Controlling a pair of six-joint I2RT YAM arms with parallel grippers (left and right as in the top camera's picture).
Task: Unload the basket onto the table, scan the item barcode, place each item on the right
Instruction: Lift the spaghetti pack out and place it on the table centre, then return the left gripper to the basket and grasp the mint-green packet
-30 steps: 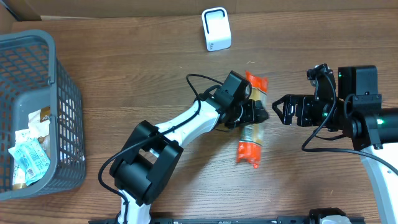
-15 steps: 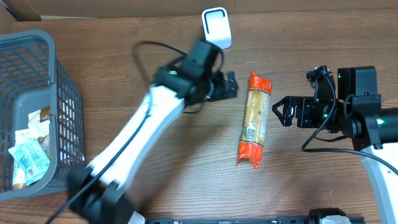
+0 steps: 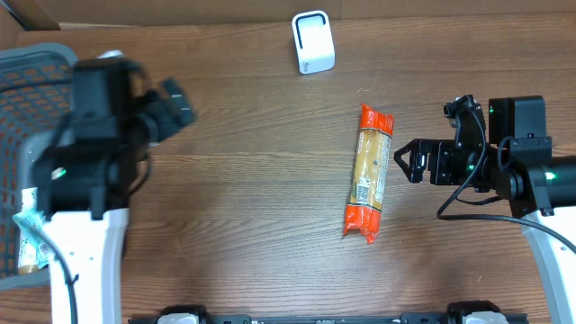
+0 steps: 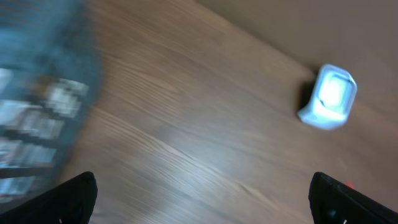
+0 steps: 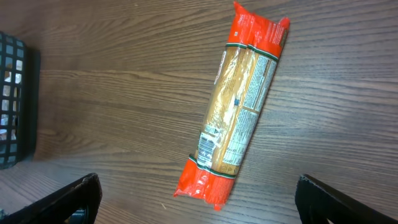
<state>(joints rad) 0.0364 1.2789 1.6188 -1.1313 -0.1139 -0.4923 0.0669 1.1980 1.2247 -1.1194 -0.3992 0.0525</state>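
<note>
From overhead, a long pasta packet with orange ends and a clear yellowish middle (image 3: 367, 174) is seen lying flat on the brown wooden table (image 3: 252, 198). It lies right of centre, slightly tilted, with one end towards the far edge and the other towards the near edge. It is touched by nothing. A white box-shaped barcode scanner (image 3: 313, 42) is stood at the far edge, well apart from the packet. The right gripper (image 3: 405, 162) is held just beside the packet's right side, with its jaws spread and nothing between them. The left gripper (image 3: 173, 103) is blurred and is placed over the left part of the table, near a grey plastic mesh basket (image 3: 22, 76) in which wrapped items (image 3: 36, 229) are lying. Its jaws cannot be judged from this view.

In the left wrist view, which is blurred, two dark fingertips (image 4: 74, 199) are seen in the bottom corners. They are set wide apart, with only bare table between them. The scanner is seen at the upper right and the basket as a grey smear at the left.

In the right wrist view, the fingertips (image 5: 68, 202) are likewise spread to the bottom corners. The packet is laid diagonally on the table ahead of them, its near orange end between the two fingertips and unheld. A printed label is shown on its upper face. A corner of the basket is seen at the left edge.
</note>
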